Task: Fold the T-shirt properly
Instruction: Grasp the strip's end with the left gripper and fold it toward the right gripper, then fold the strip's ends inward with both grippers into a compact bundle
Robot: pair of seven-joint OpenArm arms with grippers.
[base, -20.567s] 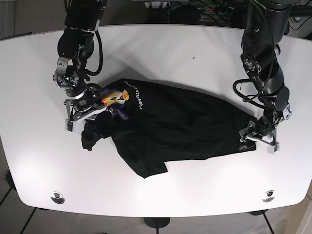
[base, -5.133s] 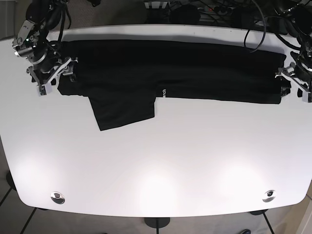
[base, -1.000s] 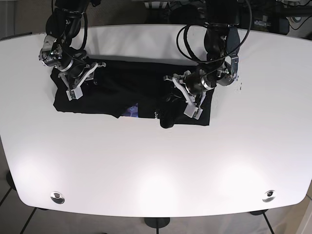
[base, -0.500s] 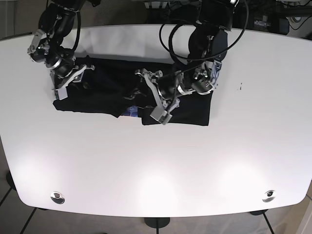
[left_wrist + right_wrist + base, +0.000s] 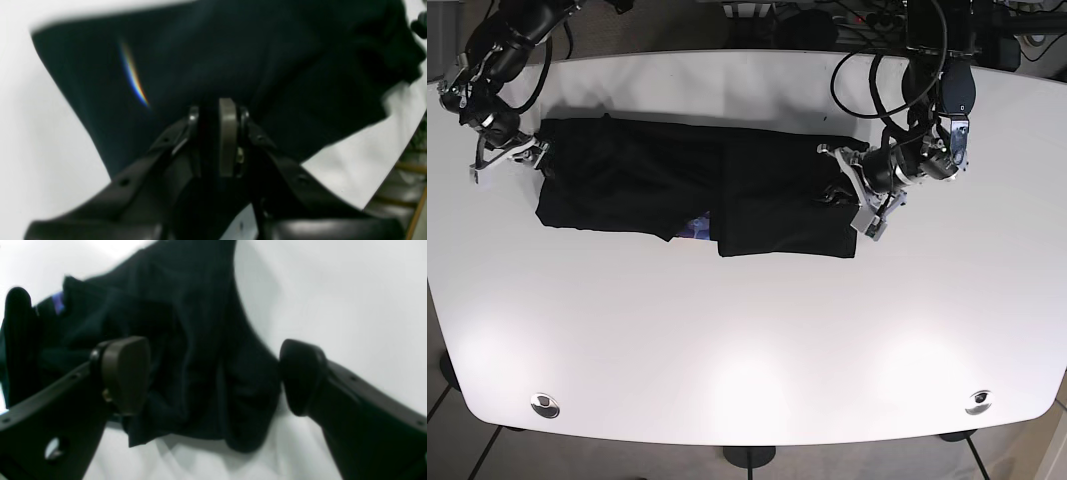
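At about ten o'clock on the white table (image 5: 747, 340) the right gripper (image 5: 502, 155) sits at the left end of the black T-shirt (image 5: 657, 185), and in its wrist view the jaws stand wide, one pad (image 5: 125, 373) over the cloth and the other off its edge, gripping nothing. The shirt lies as a long band across the upper middle of the table, from nine o'clock toward two o'clock, with its right portion doubled over into a squarer panel (image 5: 782, 205) and a sliver of coloured print (image 5: 697, 228) peeking out at the panel's lower left. At two o'clock the left gripper (image 5: 867, 200) rests at the panel's right edge; its wrist view shows the jaws drawn close together, with dark fabric under and around them, though whether they pinch cloth is hard to tell. This looks like the crosswise fold, one side already laid in. Next, probably, the right gripper must close on the left end and carry it over toward the middle.
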